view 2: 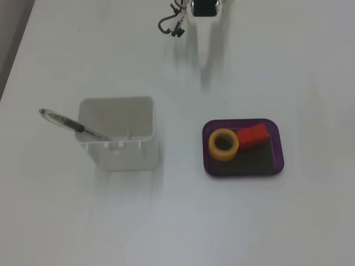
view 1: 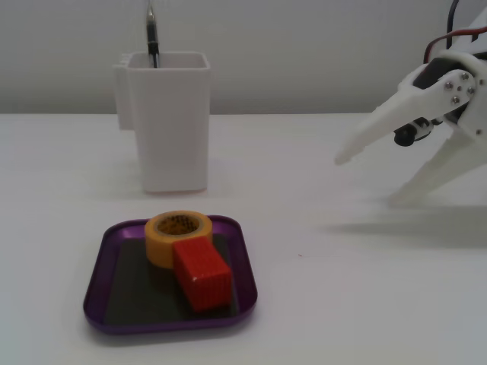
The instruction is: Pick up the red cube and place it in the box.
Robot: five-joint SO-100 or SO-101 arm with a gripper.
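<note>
Red cube (view 1: 202, 274) lies in purple box (view 1: 97, 270), touching yellow tape roll (view 1: 179, 234), so placement looks done; gripper (view 1: 364, 175) stands well apart at right, jaws spread wide, empty.

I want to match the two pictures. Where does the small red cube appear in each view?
In a fixed view from the side: the small matte red cube lies low and left of centre, inside the shallow purple-rimmed tray, in front of the yellow tape roll.
In a fixed view from above: the cube lies right of centre, in the tray's upper part.
Shared landmark: the tape roll, touching the cube in both.
</note>
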